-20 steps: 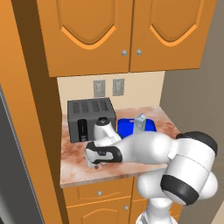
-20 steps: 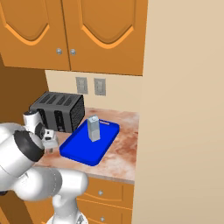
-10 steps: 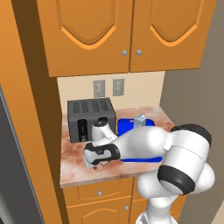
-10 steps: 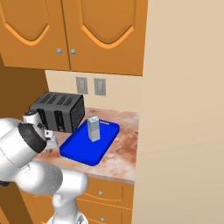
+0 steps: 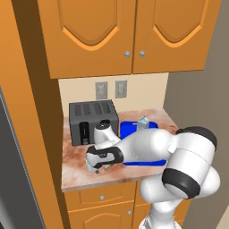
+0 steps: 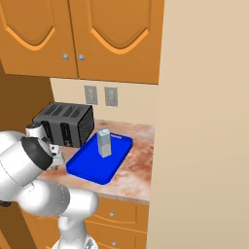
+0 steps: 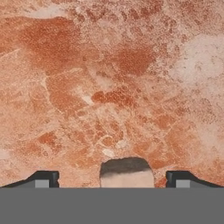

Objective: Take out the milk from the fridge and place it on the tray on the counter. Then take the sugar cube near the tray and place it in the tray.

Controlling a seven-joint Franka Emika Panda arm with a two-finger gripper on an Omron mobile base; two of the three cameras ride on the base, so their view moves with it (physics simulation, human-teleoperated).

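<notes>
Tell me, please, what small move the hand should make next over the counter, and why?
Probably close the fingers, perhaps after easing slightly lower. In the hand view the sugar cube lies on the counter between the two spread fingertips, so it seems lined up for a grasp. The milk already stands in the tray, leaving only the cube.

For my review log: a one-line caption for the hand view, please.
Open claw low over the marbled counter, its tips either side of the sugar cube.

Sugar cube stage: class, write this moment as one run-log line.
milk: upright in tray | gripper: open, straddling sugar cube on counter | next: probably close
</notes>
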